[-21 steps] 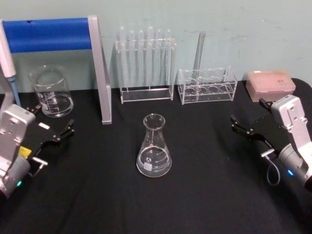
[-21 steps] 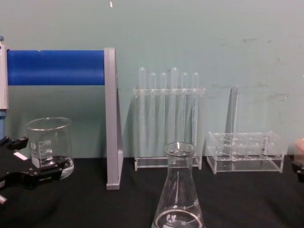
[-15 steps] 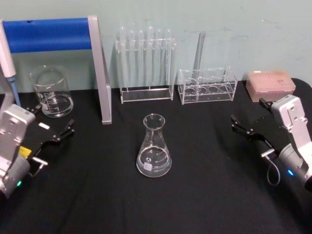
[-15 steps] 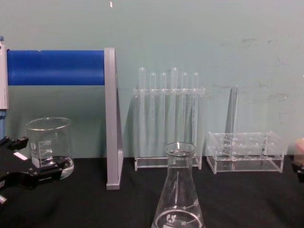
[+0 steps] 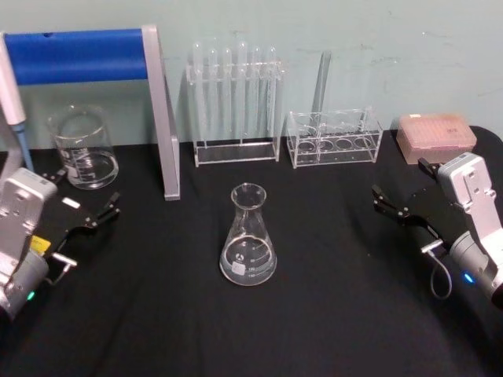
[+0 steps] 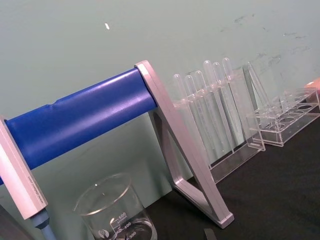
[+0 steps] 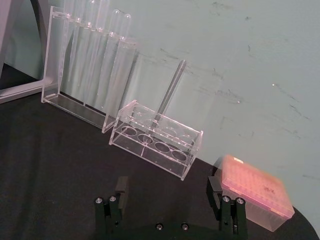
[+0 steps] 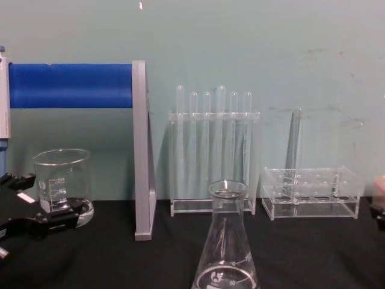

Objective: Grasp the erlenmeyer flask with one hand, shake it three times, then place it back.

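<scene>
Since nothing is yet held, the task stands at its very start: the grasp has not begun. Widest of all is the black worktop (image 5: 330, 314), running from the near edge to the pale green wall. At far left stands a grey frame carrying a blue bar (image 5: 78, 55). Right of it, along the wall, come a tall clear rack of test tubes (image 5: 234, 102) and a lower clear rack (image 5: 334, 137) with one tube leaning in it.

Each arm rests at its own side of the worktop. The left end effector (image 5: 85, 191) sits near the left edge, its fingers spread apart and empty, just in front of a glass beaker (image 5: 82, 149). The right end effector (image 5: 399, 182) sits near the right edge, its fingers likewise wide apart around nothing, close to a pink lidded box (image 5: 436, 135) at far right.

Between the two arms, well apart from both, the erlenmeyer flask (image 5: 249, 239) stands upright in the middle of the worktop, in front of the tall rack, touching nothing else.

The next move, as I judge it, calls for one arm to swing inward and bring its spread fingers level with the narrow neck below the flared rim. Smooth glass there will want a centred, firm close before any lift, or the shaking could let it slip.
</scene>
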Tool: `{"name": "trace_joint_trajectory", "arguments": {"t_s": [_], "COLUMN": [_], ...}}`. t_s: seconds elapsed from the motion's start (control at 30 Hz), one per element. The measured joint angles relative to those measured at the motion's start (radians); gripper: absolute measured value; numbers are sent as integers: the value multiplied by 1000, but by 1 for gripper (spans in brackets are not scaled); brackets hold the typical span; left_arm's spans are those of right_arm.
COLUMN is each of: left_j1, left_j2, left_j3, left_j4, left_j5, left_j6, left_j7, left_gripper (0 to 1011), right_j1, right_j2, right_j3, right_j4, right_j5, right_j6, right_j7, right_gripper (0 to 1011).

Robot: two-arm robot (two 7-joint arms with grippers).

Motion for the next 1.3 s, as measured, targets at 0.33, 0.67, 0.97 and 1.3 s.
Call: {"name": "trace_joint_trajectory", "arguments": {"t_s": [0.33, 0.67, 0.97, 1.3], "left_j1": [0, 0, 0, 0], "left_j2": [0, 0, 0, 0], "left_j3": [0, 0, 0, 0], "left_j4": [0, 0, 0, 0], "left_j5": [0, 0, 0, 0], "left_j6": [0, 0, 0, 0], "left_j7": [0, 0, 0, 0], "left_gripper": [1001, 1001, 1001, 1001], "right_j1": [-25, -87, -138, -144], "right_j2": [-6, -5, -17, -49], "right_j3": [22, 53, 62, 46], "right_j4": [-23, -87, -144, -155], "right_j5": [3, 42, 97, 123], "right_j6": [-9, -15, -21, -20], "right_j7": [29, 84, 166, 256], "right_gripper": [1003, 1003, 1003, 1003]}}
